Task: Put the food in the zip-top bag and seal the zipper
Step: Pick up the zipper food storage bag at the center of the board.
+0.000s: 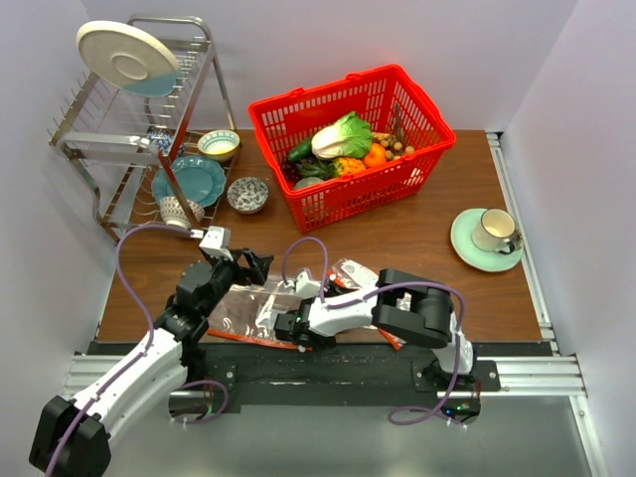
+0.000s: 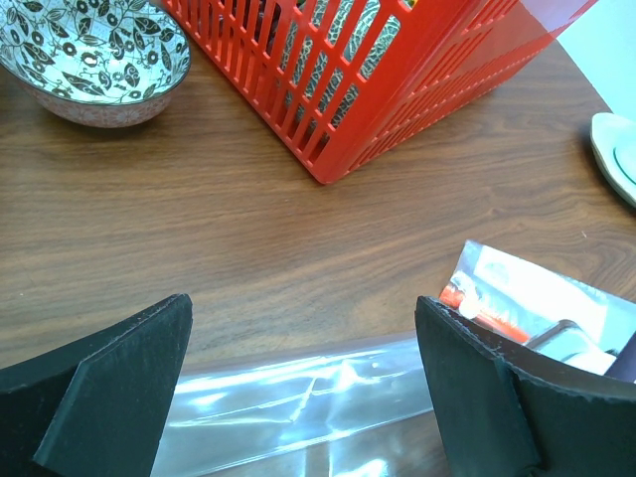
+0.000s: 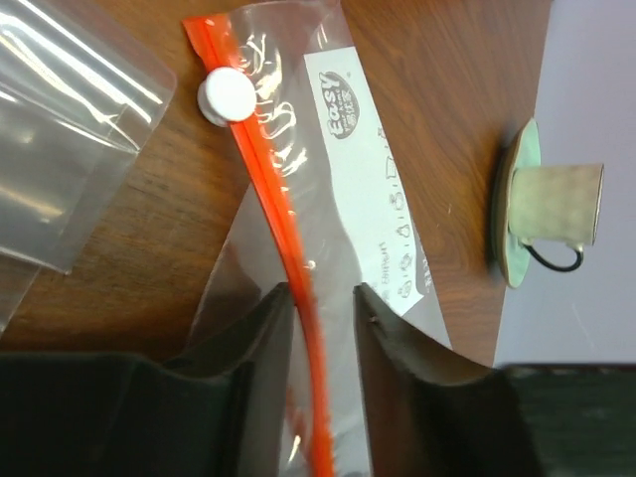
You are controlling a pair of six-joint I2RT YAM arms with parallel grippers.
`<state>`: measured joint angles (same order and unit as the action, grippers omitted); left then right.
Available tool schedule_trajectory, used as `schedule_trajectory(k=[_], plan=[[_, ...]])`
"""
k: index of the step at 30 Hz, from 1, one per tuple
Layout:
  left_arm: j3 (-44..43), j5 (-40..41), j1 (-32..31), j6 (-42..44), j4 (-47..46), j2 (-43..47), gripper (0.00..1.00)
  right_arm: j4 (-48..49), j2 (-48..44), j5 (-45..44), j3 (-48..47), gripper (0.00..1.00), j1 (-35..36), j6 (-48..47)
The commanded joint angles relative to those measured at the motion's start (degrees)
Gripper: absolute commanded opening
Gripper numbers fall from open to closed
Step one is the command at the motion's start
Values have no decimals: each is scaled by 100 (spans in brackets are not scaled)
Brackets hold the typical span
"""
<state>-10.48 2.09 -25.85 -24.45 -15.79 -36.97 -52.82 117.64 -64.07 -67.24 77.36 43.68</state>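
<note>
Closest to the lens on the right wrist cam is the right hand [image 3: 323, 298], one finger down on each side of the zipper [image 3: 273, 189]. The gap is narrow, but I can see a sliver of daylight on both sides of the strip, so I wouldn't call it clamped on anything. The zip-top bag [image 3: 343, 149] lies flat on the tabletop [image 2: 248, 229] on the near side of the red basket [image 1: 360, 194], well apart from it. Its white tab [image 3: 227, 96] sits up the strip from my fingers. A second bag [image 3: 70, 149] lies just beside it, farther left of the basket.

The left hand [image 2: 301, 308] is spread wide and holding nothing. It hovers over that second bag's edge, with the basket's corner straight ahead.

All the food is inside the basket: napa cabbage [image 1: 343, 134] on top, cucumber [image 1: 300, 149] at its left, brown nuts [image 1: 397, 147] toward the right wall.

Handling-wise, my guess is the bag film is feather-light and slick, so it'll skate on the wood if I push it. The zipper strip looks like the only stiff part, so I'd pinch there. The cabbage looks bulky but squashy, so I'd grab it across the pale ribs. The cucumber is firm and smooth and probably rolls, so I'd take it mid-length. The nuts are tiny and loose, and that's the fiddly bit.
</note>
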Motion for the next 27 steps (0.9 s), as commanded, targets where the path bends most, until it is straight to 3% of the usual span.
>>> schedule_trajectory(k=[1,4,10,18,27], plan=[[-95,-24,9,89,-266,6,98,-641,31,-667,-376,15,24,835],[-95,-24,18,89,-284,-29,98,-773,-22,-677,-508,0,24,853],[-77,-86,18,107,-284,14,98,-556,-715,-431,-492,0,24,215],[-77,-489,18,89,-547,-108,99,1420,-2876,1569,360,0,-2,-1931],[-121,-1623,9,-402,-1522,-311,98,1187,-3695,2926,81,0,-300,-2733]])
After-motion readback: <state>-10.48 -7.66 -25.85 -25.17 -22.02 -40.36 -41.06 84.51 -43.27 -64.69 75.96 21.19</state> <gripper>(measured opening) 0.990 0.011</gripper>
